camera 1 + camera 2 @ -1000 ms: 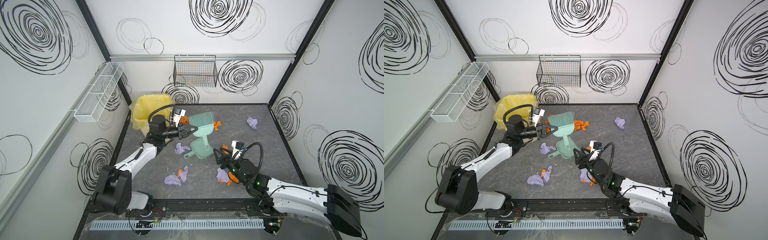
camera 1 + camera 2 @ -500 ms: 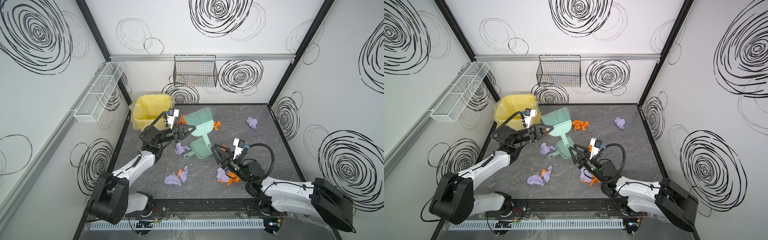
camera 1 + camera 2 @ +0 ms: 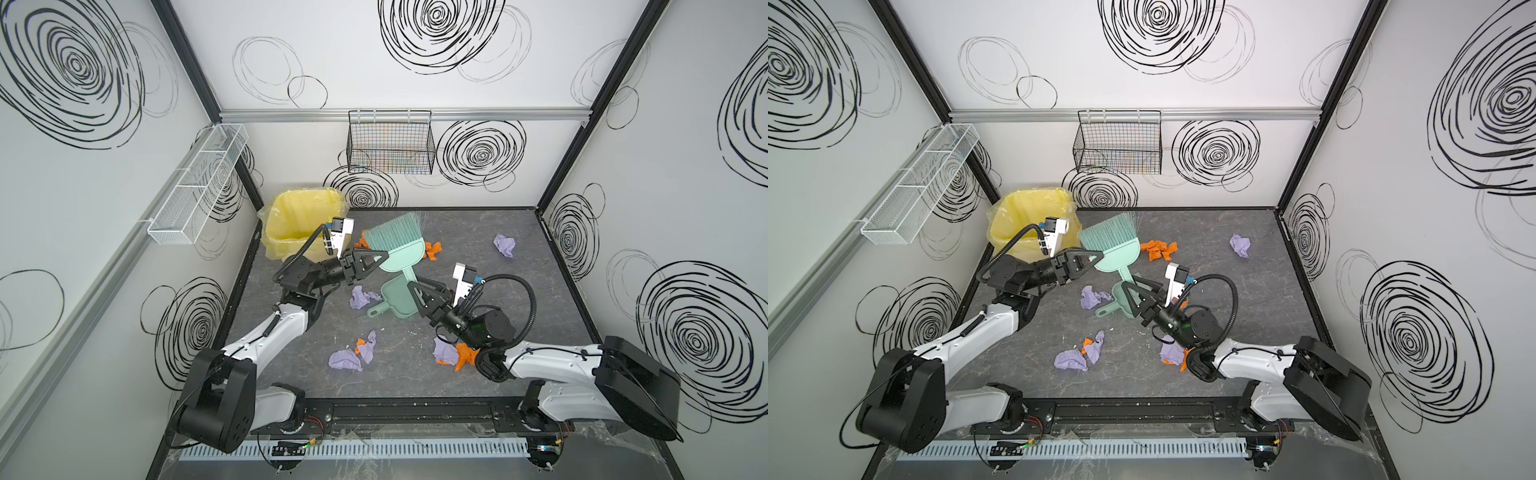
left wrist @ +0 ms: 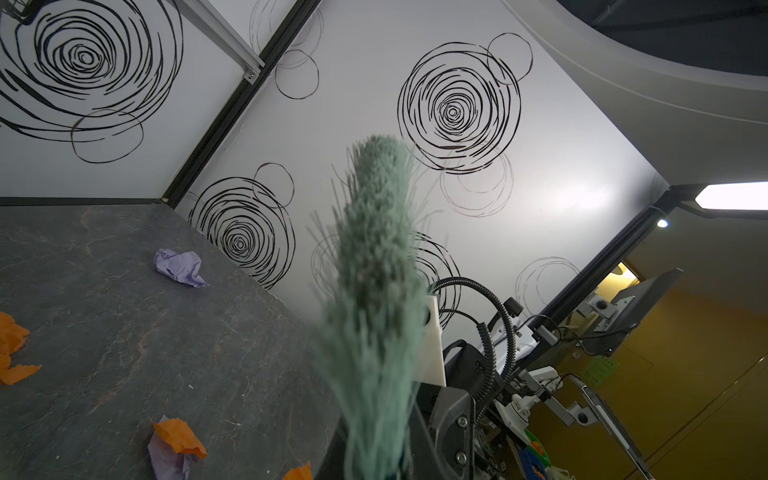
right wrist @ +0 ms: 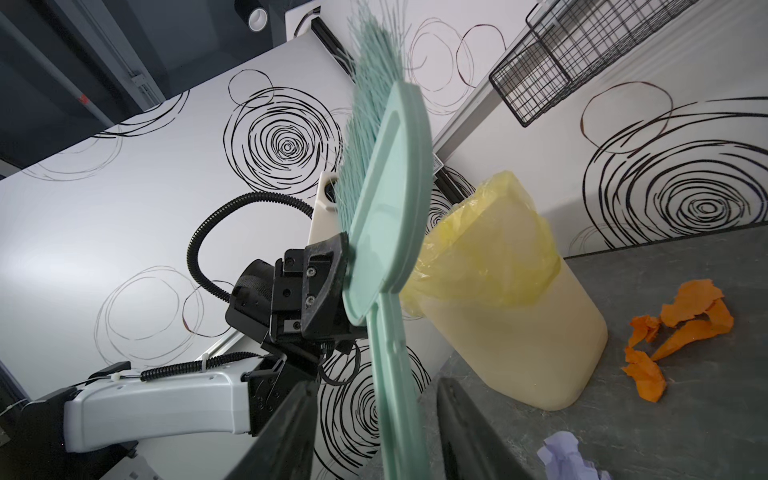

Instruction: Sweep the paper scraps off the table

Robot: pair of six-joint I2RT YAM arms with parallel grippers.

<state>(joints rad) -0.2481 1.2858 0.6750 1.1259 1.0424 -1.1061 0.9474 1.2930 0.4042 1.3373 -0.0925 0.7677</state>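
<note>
In both top views my left gripper (image 3: 368, 266) pinches the brush (image 3: 399, 249) by its flat head just beside the yellow bin (image 3: 291, 220), bristles (image 3: 392, 228) up, I think to offer the handle. The paper scraps (image 3: 505, 245) lie on the table (image 3: 415, 374), some near the bin, others well apart from it. The left wrist view gives blurred bristles and little of the fingers. The right wrist view shows the right gripper (image 5: 376, 384) with its fingers (image 5: 291, 436) spread around the handle (image 5: 395, 353), not touching it.
</note>
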